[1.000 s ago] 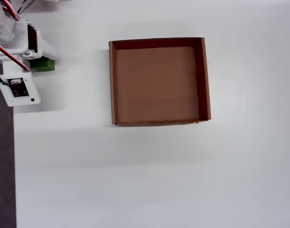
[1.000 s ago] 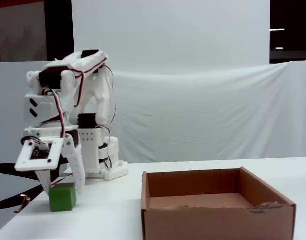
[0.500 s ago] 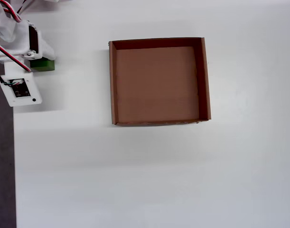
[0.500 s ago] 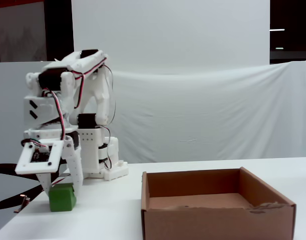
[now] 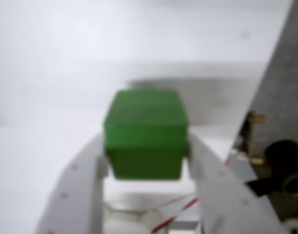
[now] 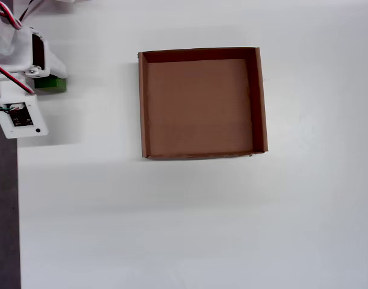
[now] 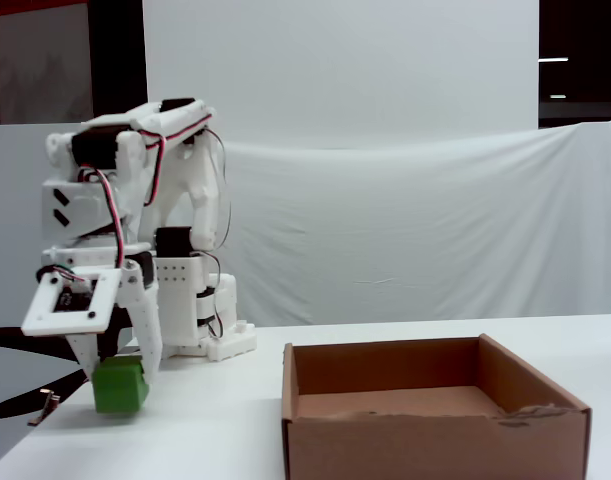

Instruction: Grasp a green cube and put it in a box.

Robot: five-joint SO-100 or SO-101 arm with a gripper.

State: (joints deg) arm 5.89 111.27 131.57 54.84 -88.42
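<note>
The green cube [image 5: 145,134] sits between my gripper's [image 5: 146,148] two white fingers, which press on its left and right sides. In the fixed view the gripper [image 7: 120,385] points down at the left with the cube [image 7: 120,388] in its tips, at or just above the white table; I cannot tell which. In the overhead view the cube [image 6: 52,85] shows only as a green edge under the gripper [image 6: 46,79] at the far left. The brown cardboard box [image 6: 261,102] lies empty at mid-table, well to the right of the gripper, and it shows low in the fixed view [image 7: 435,445].
The table's left edge meets a dark grey strip [image 6: 3,229] just beside the gripper. The arm's white base [image 7: 205,310] stands behind it. A black clamp-like part [image 7: 15,340] sticks out at the far left. White cloth hangs behind the table.
</note>
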